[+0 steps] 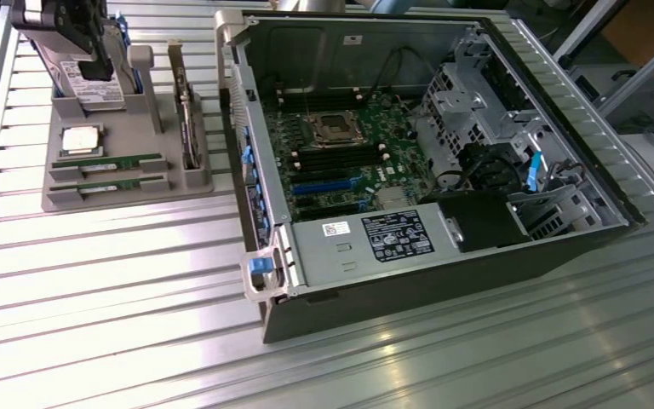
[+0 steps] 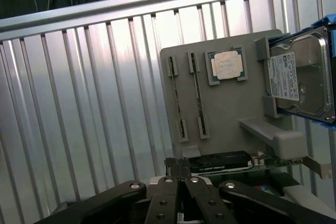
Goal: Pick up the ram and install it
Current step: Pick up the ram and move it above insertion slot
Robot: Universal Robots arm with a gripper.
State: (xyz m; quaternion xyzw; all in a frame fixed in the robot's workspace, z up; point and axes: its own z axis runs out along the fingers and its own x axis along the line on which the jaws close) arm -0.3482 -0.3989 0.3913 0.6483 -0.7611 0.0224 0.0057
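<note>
The tool [image 2: 181,170] hung clenched, grasping nothing. The ram [image 1: 106,162] lay in the grey tray [image 1: 77,201] beside the open computer case [image 1: 418,298].

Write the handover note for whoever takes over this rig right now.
Gripper: shut, holding nothing, close to the gray holder.
Ram sticks: both lie in their slots on the holder, next to the processor chip.
Computer case: open, lying to the exterior view's right of the holder.
Done: nothing that shows.
Left: no ram picked up yet, none installed.
</note>
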